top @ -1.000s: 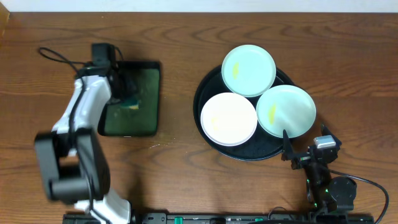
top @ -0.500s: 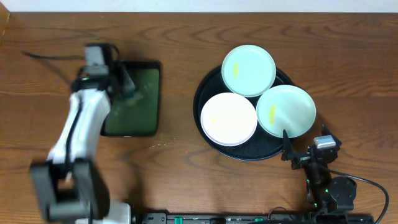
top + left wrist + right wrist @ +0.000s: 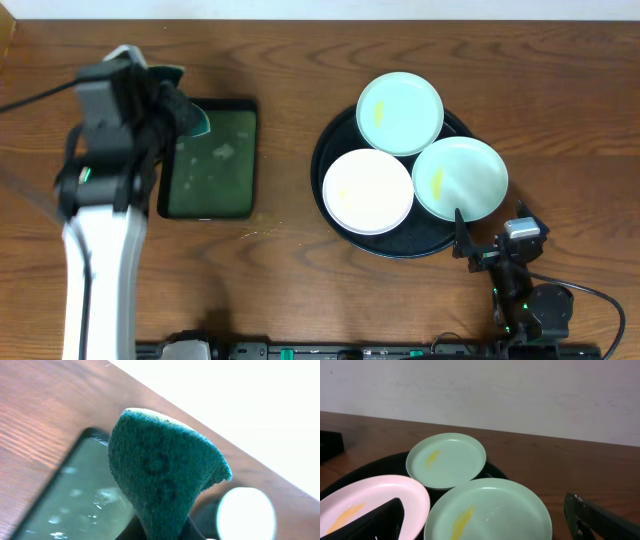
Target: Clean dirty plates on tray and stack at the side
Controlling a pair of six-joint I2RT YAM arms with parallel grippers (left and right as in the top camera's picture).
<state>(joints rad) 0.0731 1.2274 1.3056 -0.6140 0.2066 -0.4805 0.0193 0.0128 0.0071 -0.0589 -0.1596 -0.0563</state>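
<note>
Up off the rectangular dark-green tray (image 3: 210, 165) came the left tool (image 3: 178, 105), clamped on a teal sponge (image 3: 160, 470), right tool (image 3: 485, 527) gaping empty; wiping the round yellow-smeared plates (image 3: 368, 190) seemed next.

Three plates (image 3: 368, 190) — on tray (image 3: 396, 244)

plates (image 3: 368, 190) x3 | rnd blk tray (image 3: 395, 244) x1 | grn rect tray (image 3: 215, 165) x1 | sponge (image 3: 165, 475) x1

Soft, even light overhead; the white robot arm (image 3: 100, 260) at left is motion-blurred. Left wrist view: upper right blown out white, brown wooden table (image 3: 35, 415) soft. In the right wrist view the pale green round plates (image 3: 490, 510) carry faint sheen
</note>
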